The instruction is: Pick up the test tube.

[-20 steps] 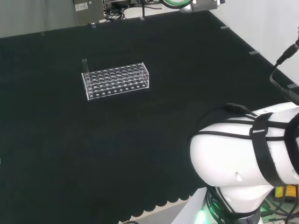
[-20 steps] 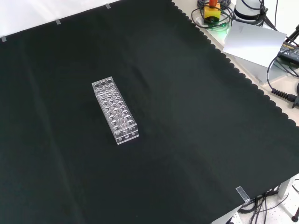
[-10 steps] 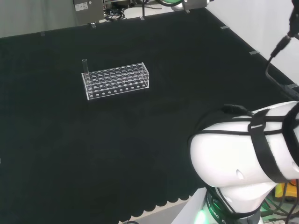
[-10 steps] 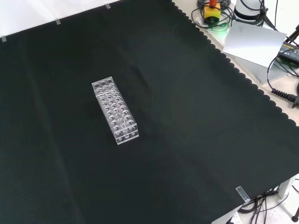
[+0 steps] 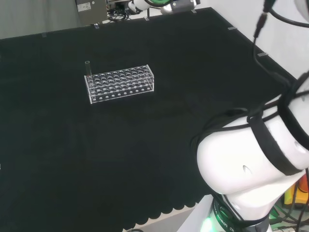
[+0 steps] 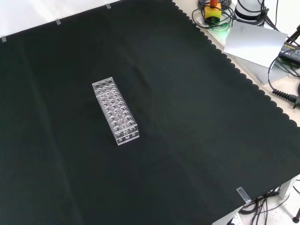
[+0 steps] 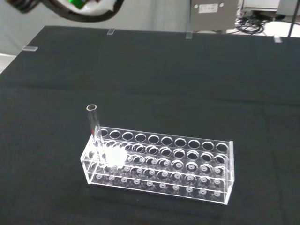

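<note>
Hand first, and from these views I cannot tell whether it is open or closed on anything. Nearest the head camera, the arm's white link (image 5: 246, 169) bulks up at the right, wrapped with black cable, and before it lies bare black cloth (image 5: 145, 159) with its scalloped edge at the near side.

Moving out across the cloth, the clear rack (image 5: 120, 83) stands alone, well apart from the arm, its long side running left to right in the head view. It has rows of round holes, and almost all look vacant. And there is the test tube (image 5: 87, 67), standing in the rack's far left corner in that view, its open mouth poking up above the top plate.

The wrist view gives the close look: the test tube (image 7: 93, 123) sits in a corner hole of the rack (image 7: 157, 164), clear glass, leaning slightly, with nothing touching it.

From the front camera, the rack (image 6: 115, 110) lies lengthwise near the middle of the cloth. Farthest back in the head view, a grey box (image 5: 91, 6) sits beyond the cloth's edge.
</note>
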`<action>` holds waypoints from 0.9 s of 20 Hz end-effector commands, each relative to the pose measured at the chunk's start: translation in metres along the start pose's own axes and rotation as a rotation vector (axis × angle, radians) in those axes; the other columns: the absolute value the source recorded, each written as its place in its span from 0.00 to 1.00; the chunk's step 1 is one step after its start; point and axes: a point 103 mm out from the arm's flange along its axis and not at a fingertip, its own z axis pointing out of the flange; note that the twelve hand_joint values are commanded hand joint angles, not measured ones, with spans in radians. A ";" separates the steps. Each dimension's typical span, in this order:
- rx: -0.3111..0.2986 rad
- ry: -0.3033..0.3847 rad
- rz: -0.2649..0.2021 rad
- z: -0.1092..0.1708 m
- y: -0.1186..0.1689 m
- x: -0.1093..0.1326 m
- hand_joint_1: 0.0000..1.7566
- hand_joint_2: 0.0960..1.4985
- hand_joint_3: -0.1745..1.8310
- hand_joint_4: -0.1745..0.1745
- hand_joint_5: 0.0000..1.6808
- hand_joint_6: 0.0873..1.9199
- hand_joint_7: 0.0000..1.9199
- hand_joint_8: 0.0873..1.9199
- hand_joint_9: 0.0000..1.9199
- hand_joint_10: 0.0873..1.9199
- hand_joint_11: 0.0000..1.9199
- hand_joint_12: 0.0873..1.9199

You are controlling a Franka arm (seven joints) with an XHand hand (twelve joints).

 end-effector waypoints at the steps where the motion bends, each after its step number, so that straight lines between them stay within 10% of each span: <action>1: 0.022 -0.022 -0.116 0.020 0.067 0.024 0.47 0.43 0.34 0.22 0.28 0.01 0.25 0.42 0.21 0.44 0.09 0.79; 18: 0.186 -0.056 -0.220 0.091 0.155 0.067 0.48 0.42 0.36 0.19 0.29 0.03 0.29 0.42 0.25 0.42 0.13 0.77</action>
